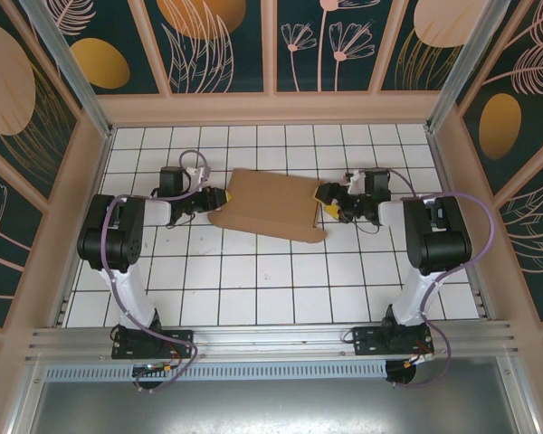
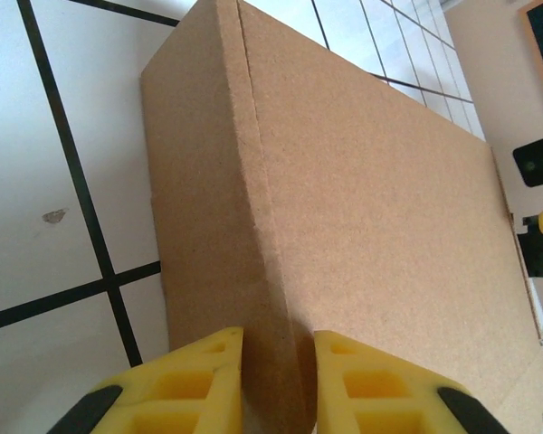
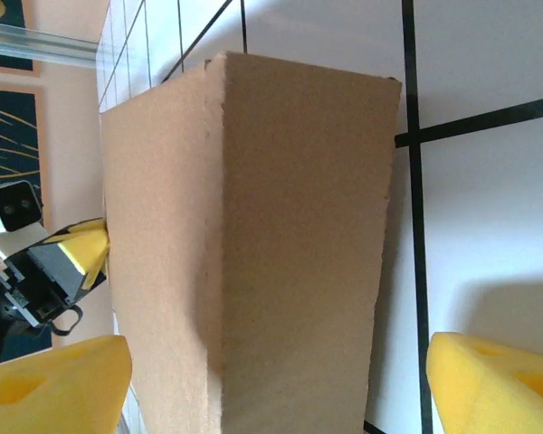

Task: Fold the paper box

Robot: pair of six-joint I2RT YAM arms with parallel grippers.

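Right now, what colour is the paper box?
Brown; the paper box shows best in the left wrist view.

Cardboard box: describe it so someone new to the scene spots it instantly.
On the white tiled table, look between the yellow-fingered left gripper and right gripper. The brown corrugated cardboard box lies there, its left end pinched. Nothing else on the tiles is brown.

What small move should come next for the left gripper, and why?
Probably the left gripper should turn the pinched fold gently up and inward: its fingers clamp the raised crease at the left end of the paper box, while the right gripper stands open astride the other end, holding nothing.
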